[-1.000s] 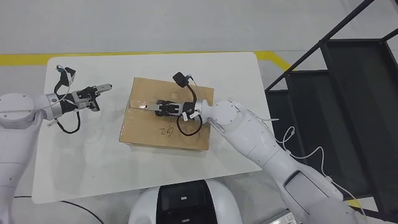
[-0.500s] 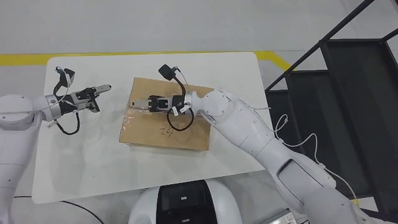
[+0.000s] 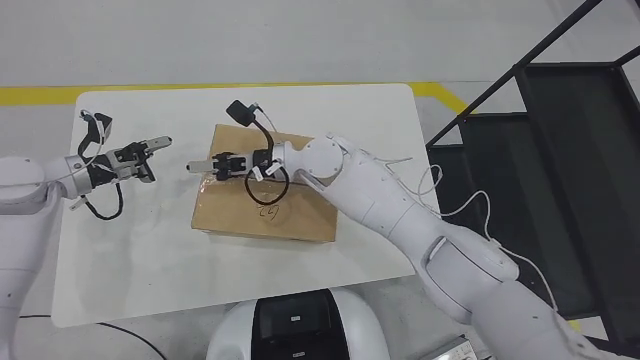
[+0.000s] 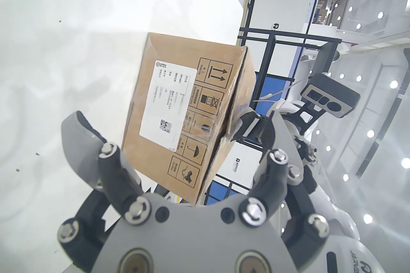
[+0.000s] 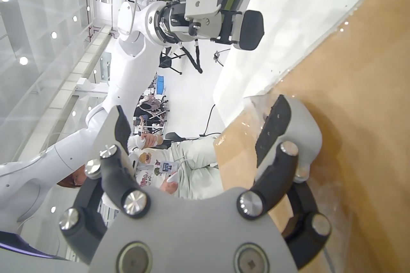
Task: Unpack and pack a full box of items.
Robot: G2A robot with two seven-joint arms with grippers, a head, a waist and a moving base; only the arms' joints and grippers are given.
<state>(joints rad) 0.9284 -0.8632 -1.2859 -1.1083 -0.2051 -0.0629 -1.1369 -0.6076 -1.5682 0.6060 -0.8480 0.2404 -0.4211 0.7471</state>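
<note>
A shut brown cardboard box lies in the middle of the white table; clear tape runs over its top seam. My right gripper is at the box's left edge, open. In the right wrist view one of its fingers rests on the taped top of the box at the edge, and the other is up in the air above it. My left gripper hovers over the table left of the box, open and pointing at it. In the left wrist view the box with its white label stands beyond the gripper.
Black metal stairs stand right of the table. A yellow floor line runs behind it. Bare table surface lies to the left of and in front of the box.
My right gripper has slid left along the box top, from its middle to the left edge. The left gripper has drawn back slightly to the left.
</note>
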